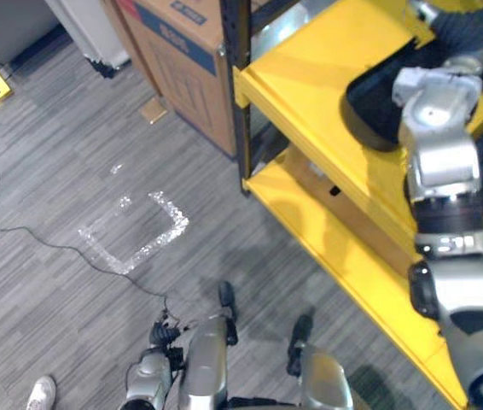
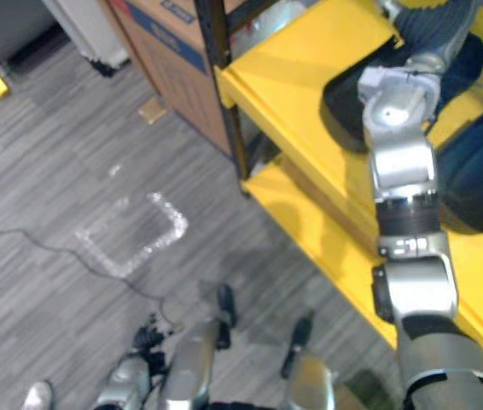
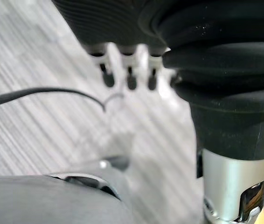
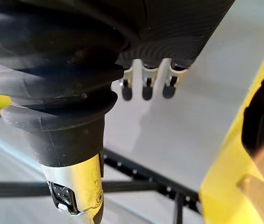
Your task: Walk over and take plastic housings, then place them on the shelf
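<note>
Right hand (image 4: 144,83) hovers over the yellow shelf (image 1: 310,68), far right, near a black housing (image 1: 368,115); fingers relaxed, empty; left hand (image 3: 129,77) likewise, above the floor (image 1: 54,154).

The left hand (image 3: 105,19) hangs above the floor (image 3: 34,135), its dark ribbed cover bulging in thick folds around the wrist. Its silver fingers (image 3: 130,70) sit side by side in a short row, straight and relaxed. Their dark tips are spaced slightly apart and hold nothing. Taking the direction the fingers point as twelve o'clock, the grey floor with its fine pale streaks spreads from about one o'clock round to four. At twelve o'clock, just past the fingertips, there is a pale smudge (image 3: 121,139), too blurred to identify.
</note>
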You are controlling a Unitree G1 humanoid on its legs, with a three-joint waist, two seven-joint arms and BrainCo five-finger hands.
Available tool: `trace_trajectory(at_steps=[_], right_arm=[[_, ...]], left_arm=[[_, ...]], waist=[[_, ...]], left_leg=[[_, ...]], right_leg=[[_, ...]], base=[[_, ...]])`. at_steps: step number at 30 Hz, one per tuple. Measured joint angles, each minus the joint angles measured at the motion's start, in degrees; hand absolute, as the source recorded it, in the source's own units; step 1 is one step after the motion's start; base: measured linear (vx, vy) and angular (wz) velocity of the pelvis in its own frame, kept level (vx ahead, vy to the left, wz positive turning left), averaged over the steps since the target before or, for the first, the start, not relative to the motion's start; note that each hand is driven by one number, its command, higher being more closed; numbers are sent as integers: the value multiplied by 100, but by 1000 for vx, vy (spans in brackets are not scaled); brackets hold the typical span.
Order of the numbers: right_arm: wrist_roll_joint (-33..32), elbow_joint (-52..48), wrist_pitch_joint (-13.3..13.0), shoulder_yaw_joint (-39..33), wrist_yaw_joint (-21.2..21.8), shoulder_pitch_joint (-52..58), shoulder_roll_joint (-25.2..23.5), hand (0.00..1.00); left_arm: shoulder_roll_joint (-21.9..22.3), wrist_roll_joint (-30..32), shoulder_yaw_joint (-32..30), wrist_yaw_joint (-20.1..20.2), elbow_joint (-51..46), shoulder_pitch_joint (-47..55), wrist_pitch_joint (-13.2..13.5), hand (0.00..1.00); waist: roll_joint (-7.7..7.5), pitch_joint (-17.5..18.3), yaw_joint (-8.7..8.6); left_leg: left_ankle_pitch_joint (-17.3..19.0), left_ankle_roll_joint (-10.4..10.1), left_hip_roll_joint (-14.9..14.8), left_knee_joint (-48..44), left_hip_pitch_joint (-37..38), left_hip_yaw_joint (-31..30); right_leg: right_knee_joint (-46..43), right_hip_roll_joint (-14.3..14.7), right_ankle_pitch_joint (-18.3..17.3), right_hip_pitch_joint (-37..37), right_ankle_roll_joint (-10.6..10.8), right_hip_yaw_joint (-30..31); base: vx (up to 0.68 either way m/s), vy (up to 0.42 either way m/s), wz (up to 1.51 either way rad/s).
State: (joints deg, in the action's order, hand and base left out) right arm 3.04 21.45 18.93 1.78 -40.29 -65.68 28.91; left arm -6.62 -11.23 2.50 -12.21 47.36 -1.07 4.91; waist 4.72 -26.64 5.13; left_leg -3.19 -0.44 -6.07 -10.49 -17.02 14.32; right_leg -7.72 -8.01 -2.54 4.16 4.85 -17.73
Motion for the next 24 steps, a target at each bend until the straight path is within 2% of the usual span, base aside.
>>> trace_trajectory(at_steps=[3,10,16,24], right_arm=[[-22,293,306,-3,-245,-81,29,0],[-354,706,621,-44,-666,-393,39,0],[-519,1102,634,-132,-984,-503,124,0],[-569,1329,742,-281,-1114,-704,369,0]], left_arm=[[7,-11,5,15,-25,1,4,0],[31,-21,54,42,-139,1,4,0],[39,-21,99,126,-158,2,-5,0],[44,-21,109,177,-157,3,-1,0]], waist=[[1,0,25],[8,-4,28],[63,-31,46],[72,-34,33]], left_leg=[[-16,-9,-2,5,0,-10],[-21,-15,4,28,3,-28],[-60,-29,18,110,56,-20],[-137,-35,22,238,116,28]], right_leg=[[14,5,-5,-8,0,-39],[26,5,-13,-19,-6,-77],[17,-3,-17,-26,-10,-78],[14,-1,-20,6,-10,-35]], base=[[35,-9,2],[9,-1,1],[0,0,0],[6,2,-2]])
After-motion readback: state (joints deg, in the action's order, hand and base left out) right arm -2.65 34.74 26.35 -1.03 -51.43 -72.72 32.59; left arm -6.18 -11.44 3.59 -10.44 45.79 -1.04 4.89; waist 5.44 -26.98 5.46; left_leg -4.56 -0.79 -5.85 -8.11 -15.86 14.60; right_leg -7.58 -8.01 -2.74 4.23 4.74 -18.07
